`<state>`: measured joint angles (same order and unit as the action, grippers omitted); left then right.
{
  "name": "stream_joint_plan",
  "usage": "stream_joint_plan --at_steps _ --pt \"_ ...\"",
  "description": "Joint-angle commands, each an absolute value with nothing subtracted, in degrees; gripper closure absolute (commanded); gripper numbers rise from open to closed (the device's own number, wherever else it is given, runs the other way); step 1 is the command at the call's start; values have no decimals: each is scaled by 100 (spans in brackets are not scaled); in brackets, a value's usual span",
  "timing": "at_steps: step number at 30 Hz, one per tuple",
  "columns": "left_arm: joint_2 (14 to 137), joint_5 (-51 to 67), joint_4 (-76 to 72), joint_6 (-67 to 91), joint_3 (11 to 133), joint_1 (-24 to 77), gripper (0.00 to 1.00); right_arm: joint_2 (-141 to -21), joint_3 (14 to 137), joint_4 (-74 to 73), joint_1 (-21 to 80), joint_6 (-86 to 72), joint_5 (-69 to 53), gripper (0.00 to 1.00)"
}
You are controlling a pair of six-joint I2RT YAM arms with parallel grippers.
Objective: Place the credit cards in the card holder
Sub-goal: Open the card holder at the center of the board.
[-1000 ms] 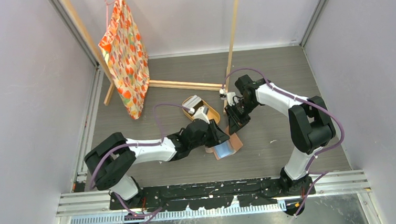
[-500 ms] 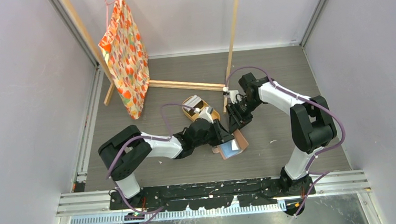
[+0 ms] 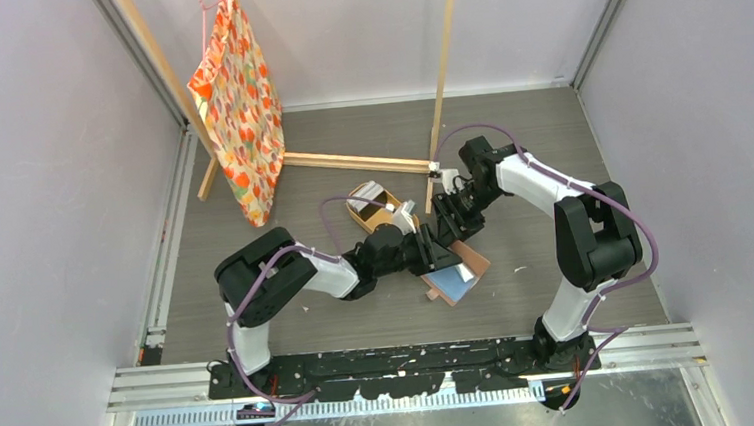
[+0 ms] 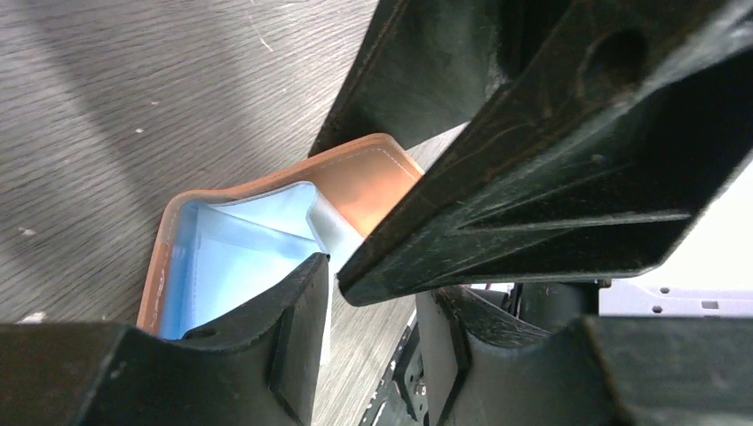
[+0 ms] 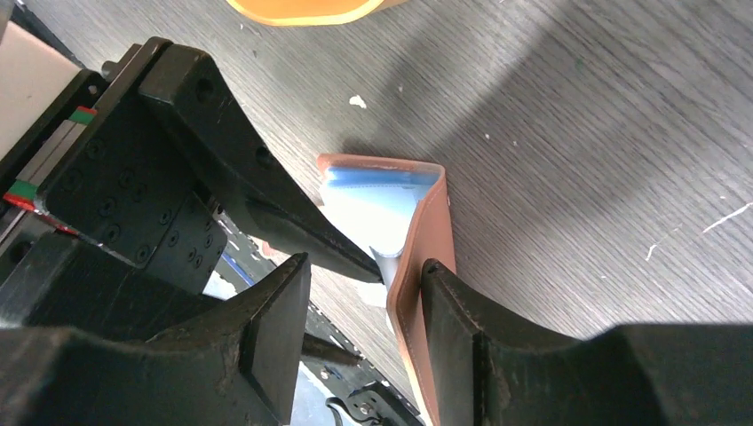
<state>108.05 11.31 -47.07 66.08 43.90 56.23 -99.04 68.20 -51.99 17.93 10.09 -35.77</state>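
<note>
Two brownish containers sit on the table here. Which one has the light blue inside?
The card holder: the salmon-brown leather wallet, partly open, showing light blue inner pockets. The oval tan tray farther back shows no blue.

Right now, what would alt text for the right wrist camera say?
A salmon-brown leather card holder stands half open on the grey table, one flap between the parted fingers of the right gripper. The left gripper's fingertip touches its pale blue inside.

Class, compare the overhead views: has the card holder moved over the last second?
Yes: the card holder slid rightward, away from the oval tray.
</note>
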Motion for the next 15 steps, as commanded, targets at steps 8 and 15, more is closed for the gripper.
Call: stream_joint_plan --at_steps 8,15 --pt "10837 1262 -5430 6606 4591 5546 44 -9922 6964 -5164 1815 938 -3136 47" --pt "10943 1398 -5633 6588 4781 5546 41 -9954 6960 -5151 1821 949 -2994 52"
